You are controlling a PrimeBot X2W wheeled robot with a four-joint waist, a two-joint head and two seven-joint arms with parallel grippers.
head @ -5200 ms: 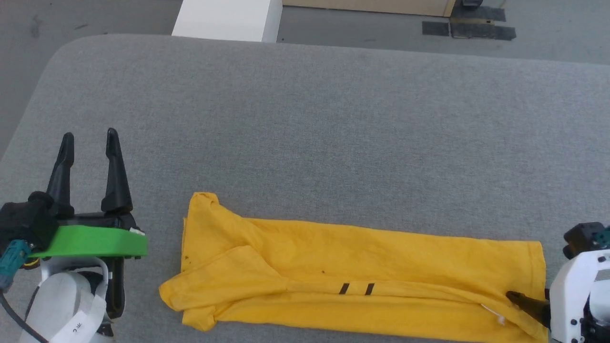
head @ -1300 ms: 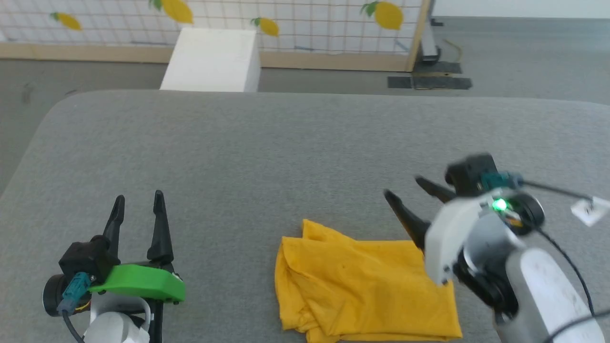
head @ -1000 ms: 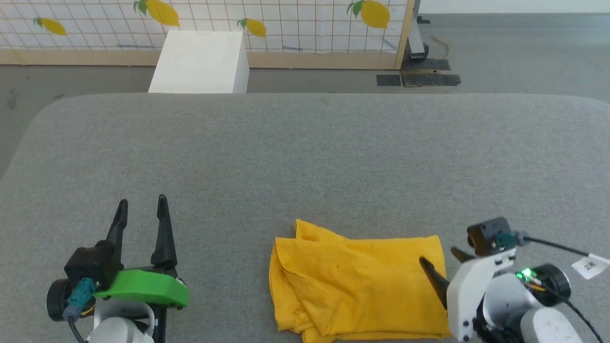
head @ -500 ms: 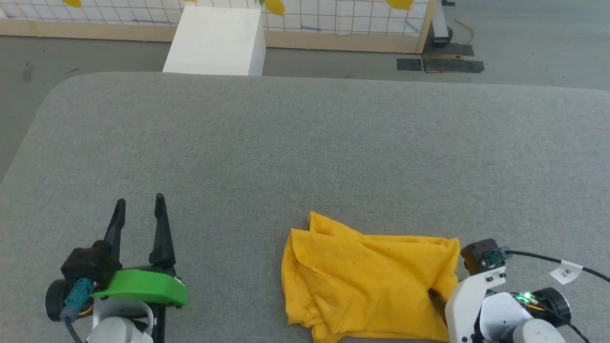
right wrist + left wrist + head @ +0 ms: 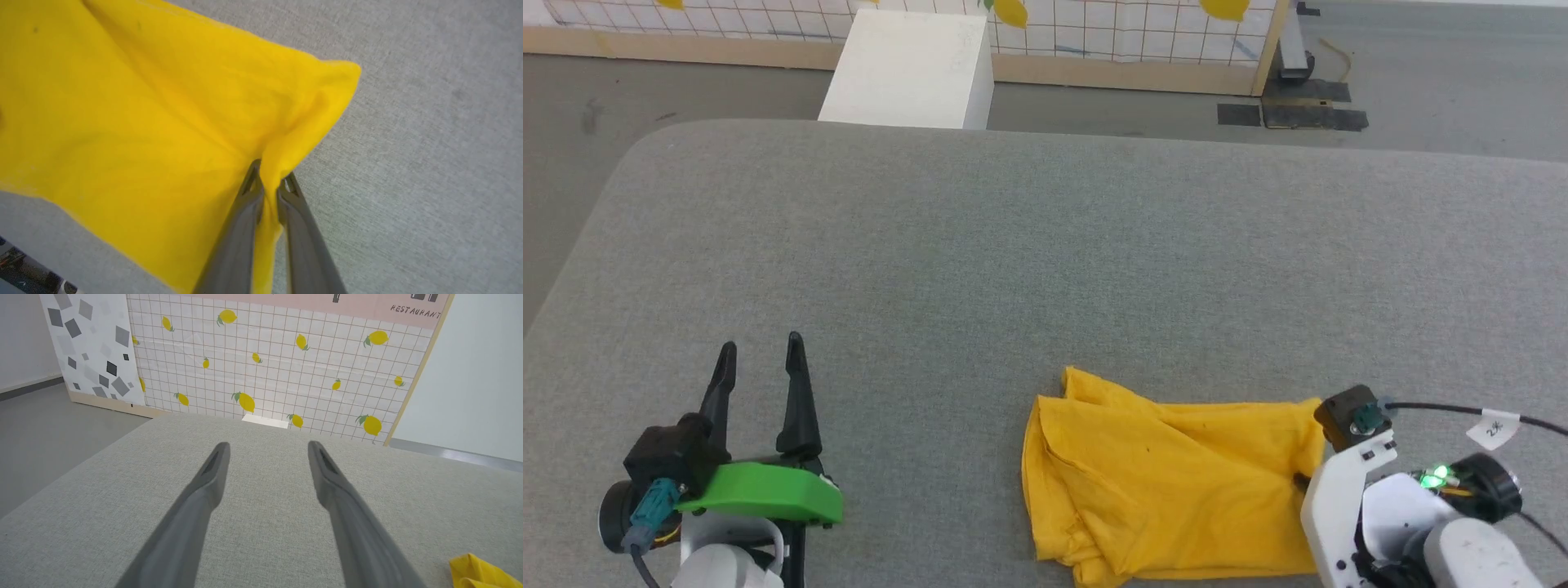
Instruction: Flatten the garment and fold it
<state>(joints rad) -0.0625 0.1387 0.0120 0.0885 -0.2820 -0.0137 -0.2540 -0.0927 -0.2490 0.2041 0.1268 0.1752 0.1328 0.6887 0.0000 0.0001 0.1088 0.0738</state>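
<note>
The mustard-yellow garment (image 5: 1168, 482) lies folded into a rumpled rectangle near the front edge of the grey table (image 5: 1029, 245), right of centre. Its print is hidden inside the fold. My right gripper (image 5: 269, 179) is shut on the garment's right edge (image 5: 282, 163), pinching a ridge of cloth between its fingers; in the head view its white wrist (image 5: 1347, 498) covers the fingers. My left gripper (image 5: 760, 367) stands open at the lower left, well clear of the cloth, with nothing between its fingers (image 5: 212, 473). A corner of the garment (image 5: 478, 573) peeks in at the lower right of the left wrist view.
A white box (image 5: 907, 69) stands on the floor beyond the table's far edge, before a lemon-patterned tiled panel (image 5: 278, 367). Dark floor mats (image 5: 1290, 114) lie at the back right. A tagged cable (image 5: 1494, 425) runs from my right wrist.
The garment has gone from a long strip to a half-length fold. My right gripper came down from above the cloth and shut on its right edge. The head camera shifted; the left gripper moved a little and came lower.
</note>
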